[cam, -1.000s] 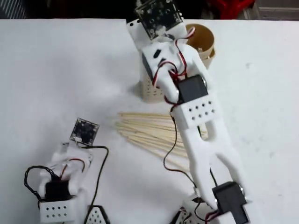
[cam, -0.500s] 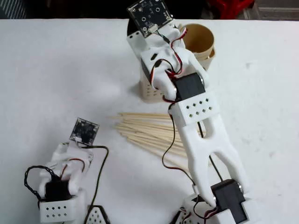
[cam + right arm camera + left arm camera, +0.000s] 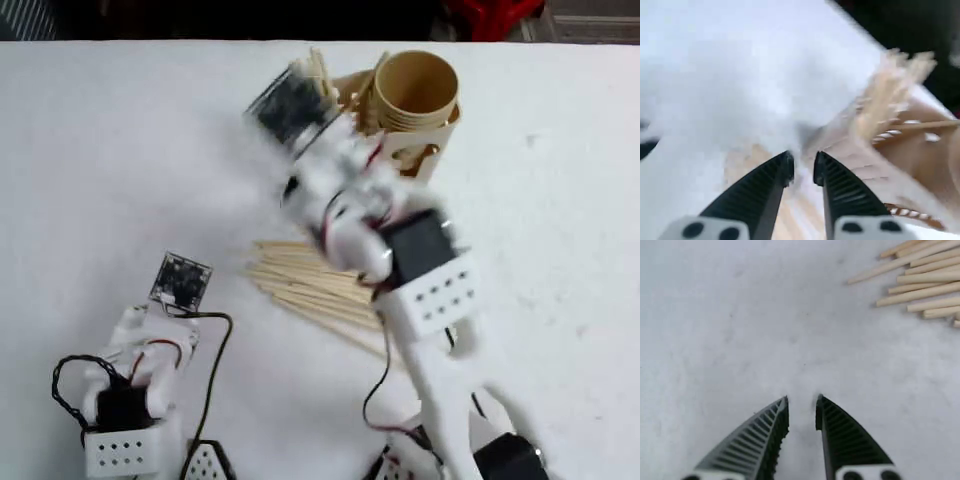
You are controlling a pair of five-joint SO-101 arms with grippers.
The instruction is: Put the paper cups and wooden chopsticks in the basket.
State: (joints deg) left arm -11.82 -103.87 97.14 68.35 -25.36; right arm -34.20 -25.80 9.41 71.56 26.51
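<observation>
**Desk:** Surface and surroundings first.

**Operator:** I see a plain white table (image 3: 110, 150) running back to a far edge. Behind that edge the room is a dark strip, with a red object (image 3: 495, 15) towards its right end.

**Desk:** The task items?

**Operator:** The basket (image 3: 432, 152) stands at the far middle of the table. A stack of paper cups (image 3: 415, 85) sits upright inside it. A bundle of chopsticks (image 3: 318, 70) juts out of the basket on the cups' left. A second lot, the loose chopsticks (image 3: 300, 280), lies fanned flat on the table in front of the basket, nearer me.

**Desk:** Left gripper?

**Operator:** My left gripper (image 3: 801, 399) hangs low over bare table at the near left. Its fingers stand a narrow gap apart and hold nothing. The ends of the loose chopsticks lie ahead of the tips and off to one side — apart from them, no contact.

**Desk:** And the right?

**Operator:** The right arm (image 3: 430, 300) stretches from the near edge, across the loose chopsticks, to the basket. The scene behind the right gripper (image 3: 802, 155) is blurred in its own wrist view. I make out a narrow gap between the fingers and nothing in it. The bundle in the basket lies just beyond the tips, not between them — whether anything touches, I cannot tell.
</observation>
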